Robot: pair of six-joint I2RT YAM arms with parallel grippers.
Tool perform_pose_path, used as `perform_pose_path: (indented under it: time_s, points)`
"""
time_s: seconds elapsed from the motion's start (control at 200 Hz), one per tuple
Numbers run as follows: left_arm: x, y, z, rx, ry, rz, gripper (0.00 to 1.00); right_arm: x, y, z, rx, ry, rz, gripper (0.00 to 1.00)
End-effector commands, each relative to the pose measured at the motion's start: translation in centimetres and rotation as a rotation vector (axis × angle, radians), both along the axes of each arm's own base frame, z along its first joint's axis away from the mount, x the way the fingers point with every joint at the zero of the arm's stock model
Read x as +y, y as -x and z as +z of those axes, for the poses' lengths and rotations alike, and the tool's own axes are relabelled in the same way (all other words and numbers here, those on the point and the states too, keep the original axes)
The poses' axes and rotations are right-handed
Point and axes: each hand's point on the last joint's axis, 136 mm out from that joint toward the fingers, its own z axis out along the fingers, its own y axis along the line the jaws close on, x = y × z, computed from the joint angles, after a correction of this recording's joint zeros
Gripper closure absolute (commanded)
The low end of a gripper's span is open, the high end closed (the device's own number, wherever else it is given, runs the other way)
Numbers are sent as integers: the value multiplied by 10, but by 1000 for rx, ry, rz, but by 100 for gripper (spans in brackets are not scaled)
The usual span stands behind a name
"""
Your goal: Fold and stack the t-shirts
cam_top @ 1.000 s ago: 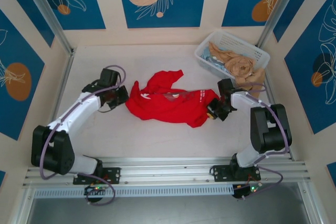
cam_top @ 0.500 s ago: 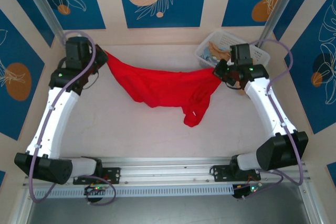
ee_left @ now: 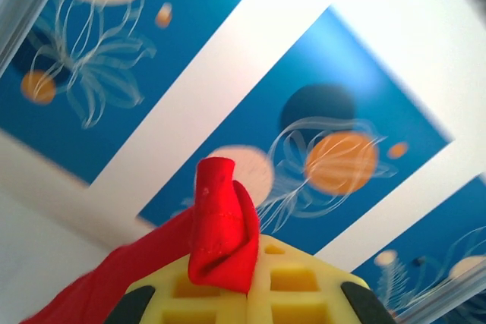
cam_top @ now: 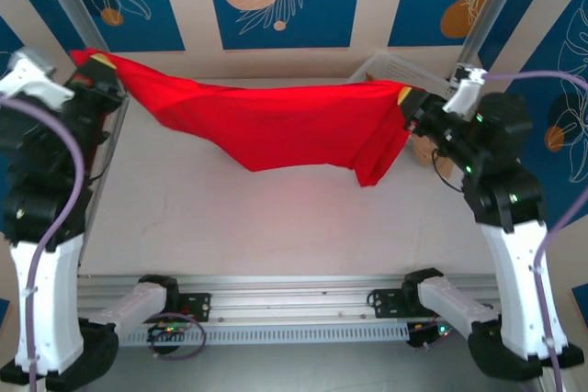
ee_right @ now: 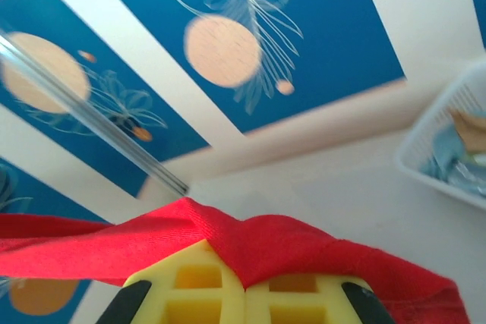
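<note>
Top external view: the bright red, soft cloth t-shirt [cam_top: 276,126] sags above the table [cam_top: 230,218], stretched between the left claw [cam_top: 96,66] and the right claw [cam_top: 409,107], each pinched shut on an edge; it looks light and floppy, probably best gripped at its corners.

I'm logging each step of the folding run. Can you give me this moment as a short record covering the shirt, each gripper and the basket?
t-shirt: red t-shirt, held up above the table, stretched between the two grippers, middle sagging
left gripper: shut on one end of the t-shirt, raised at far left
right gripper: shut on the other end, raised at right
basket: white, far right corner, holds beige and blue cloth
fold: not yet made
</note>
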Motion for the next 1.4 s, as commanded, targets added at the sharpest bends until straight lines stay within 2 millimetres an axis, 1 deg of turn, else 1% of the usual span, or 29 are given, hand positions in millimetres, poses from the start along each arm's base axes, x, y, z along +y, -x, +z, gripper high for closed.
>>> perform_pose_path:
  time_s: [0.0, 0.11, 0.175, 0.22, 0.26, 0.325, 0.375, 0.45, 0.535, 0.61, 0.62, 0.64, 0.675, 0.68, 0.72, 0.735, 0.75, 0.805, 0.895, 0.92, 0.925, 0.95, 0.955, 0.995, 1.07, 1.16, 1.235, 1.31, 1.395]
  points:
    - [11, 20, 57, -173, 0, 47, 100, 3, -2, 22, -78, 3, 29, 100]
    - [11, 7, 79, -198, -24, 67, 100, 3, -18, 32, -93, -23, 24, 100]
    - [9, -11, 86, -195, -39, 77, 100, 5, -40, 27, -63, -35, 17, 100]
    - [5, -35, 81, -159, -58, 77, 100, 6, -59, 20, -25, -41, 9, 100]
    - [3, -61, 70, -104, -70, 83, 100, 8, -78, 10, 16, -44, 3, 100]
    - [-1, -113, 39, -5, -85, 74, 100, 13, -112, -12, 93, -54, -3, 100]
    - [-2, -156, 7, 86, -95, 70, 100, 20, -142, -33, 159, -63, 4, 100]
    - [6, -215, -47, 216, -86, 72, 100, 32, -186, -69, 257, -66, 28, 100]
    - [22, -271, -104, 340, -98, 94, 100, 48, -233, -117, 394, -76, 81, 100]
    - [27, -312, -150, 434, -107, 45, 100, 60, -262, -156, 520, -66, 112, 72]
    - [26, -316, -154, 446, -110, 36, 98, 61, -265, -162, 537, -63, 114, 69]
    - [25, -324, -165, 469, -119, 18, 84, 62, -269, -169, 555, -57, 114, 64]
    - [22, -334, -183, 514, -135, -16, 46, 66, -273, -178, 574, -41, 115, 57]
    - [21, -334, -181, 512, -137, -21, 41, 66, -274, -179, 574, -38, 112, 56]
    - [15, -340, -199, 560, -144, -62, 10, 67, -273, -185, 582, -21, 104, 52]
    - [13, -340, -205, 581, -143, -75, 2, 67, -272, -187, 588, -16, 100, 51]
    - [11, -339, -212, 606, -142, -88, 0, 66, -270, -190, 594, -12, 97, 50]
    - [3, -327, -231, 696, -148, -114, 0, 65, -257, -201, 634, -4, 90, 50]
    - [-7, -283, -259, 862, -204, -96, 2, 61, -221, -223, 703, 12, 73, 55]
    - [-12, -268, -273, 906, -211, -103, 4, 61, -207, -234, 731, 22, 70, 57]
    - [-14, -265, -270, 899, -211, -104, 4, 61, -204, -236, 736, 25, 68, 58]
    - [-21, -250, -286, 939, -208, -117, 7, 59, -190, -244, 759, 36, 59, 58]
    - [-22, -248, -284, 933, -208, -119, 7, 58, -187, -248, 769, 39, 56, 58]
    - [-35, -221, -309, 992, -192, -153, 12, 53, -163, -260, 805, 55, 32, 59]
    - [-50, -166, -357, 1141, -166, -200, 17, 36, -114, -298, 927, 66, -20, 60]
    - [-46, -93, -417, 1373, -109, -211, 20, 20, -66, -340, 1064, 55, -44, 59]
    - [-42, -49, -452, 1505, -78, -210, 22, 18, -40, -365, 1154, 41, -26, 56]
    - [-42, -27, -474, 1560, -52, -213, 25, 21, -30, -384, 1207, 57, 0, 56]
    - [-46, -25, -499, 1591, -7, -223, 32, 23, -29, -400, 1262, 66, 9, 59]
